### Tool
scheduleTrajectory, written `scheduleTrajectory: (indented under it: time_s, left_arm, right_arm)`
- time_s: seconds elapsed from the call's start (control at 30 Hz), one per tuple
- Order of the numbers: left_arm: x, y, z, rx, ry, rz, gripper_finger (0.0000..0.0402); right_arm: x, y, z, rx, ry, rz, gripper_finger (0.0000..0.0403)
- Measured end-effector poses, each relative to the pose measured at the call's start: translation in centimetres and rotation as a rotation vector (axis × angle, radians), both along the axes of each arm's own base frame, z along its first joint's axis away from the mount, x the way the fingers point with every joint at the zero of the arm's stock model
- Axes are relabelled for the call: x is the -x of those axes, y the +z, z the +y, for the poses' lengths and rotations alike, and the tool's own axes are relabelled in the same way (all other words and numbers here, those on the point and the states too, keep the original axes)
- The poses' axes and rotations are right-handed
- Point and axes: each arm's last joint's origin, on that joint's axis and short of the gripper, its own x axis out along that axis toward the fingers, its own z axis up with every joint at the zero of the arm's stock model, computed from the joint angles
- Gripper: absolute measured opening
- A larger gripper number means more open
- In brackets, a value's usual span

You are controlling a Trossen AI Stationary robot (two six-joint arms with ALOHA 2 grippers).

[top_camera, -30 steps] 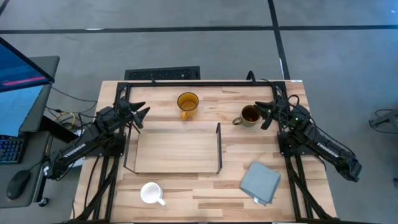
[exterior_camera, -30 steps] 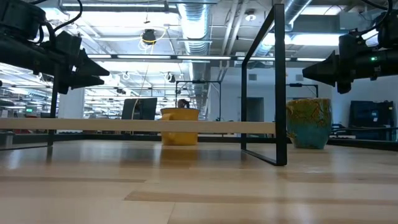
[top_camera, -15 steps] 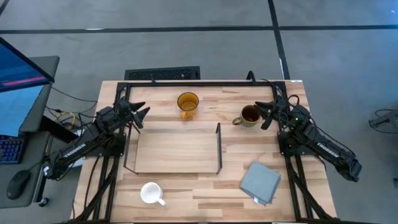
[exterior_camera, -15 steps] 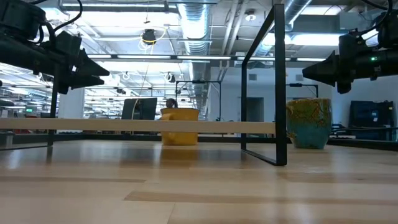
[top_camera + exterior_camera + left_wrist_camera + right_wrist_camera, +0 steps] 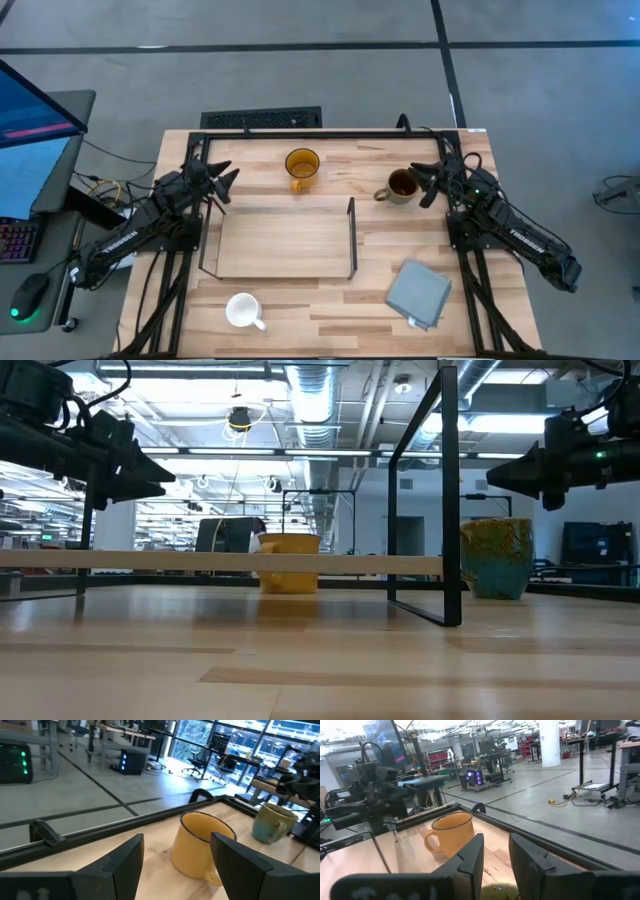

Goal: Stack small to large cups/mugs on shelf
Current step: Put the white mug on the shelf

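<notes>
The amber-yellow mug [image 5: 301, 165] stands on the table beyond the shelf's far edge. The olive-brown mug [image 5: 400, 185] stands at the far right, and the small white mug [image 5: 243, 310] stands near the front edge. The shelf [image 5: 285, 242], a light board in a black wire frame, stands mid-table with nothing on it. My left gripper [image 5: 226, 185] is open and empty above the shelf's far left corner, pointing toward the amber mug [image 5: 202, 845]. My right gripper [image 5: 426, 185] is open and empty just right of the olive mug, whose rim [image 5: 495, 892] shows below its fingers.
A grey folded cloth [image 5: 418, 292] lies at the front right. The shelf's upright black end frame [image 5: 450, 490] stands between the board and the olive mug [image 5: 497, 557]. A black frame [image 5: 320, 133] runs along the table's far edge.
</notes>
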Motion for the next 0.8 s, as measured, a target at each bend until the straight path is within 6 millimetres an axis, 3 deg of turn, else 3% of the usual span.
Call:
scheduleTrajectory:
  time_s: [0.8]
  left_arm:
    - [-0.07, 0.45, -0.02, 0.014, -0.017, -0.082, 0.0219]
  right_arm:
    - [0.06, -0.06, -0.10, -0.005, -0.038, 0.005, 0.0113]
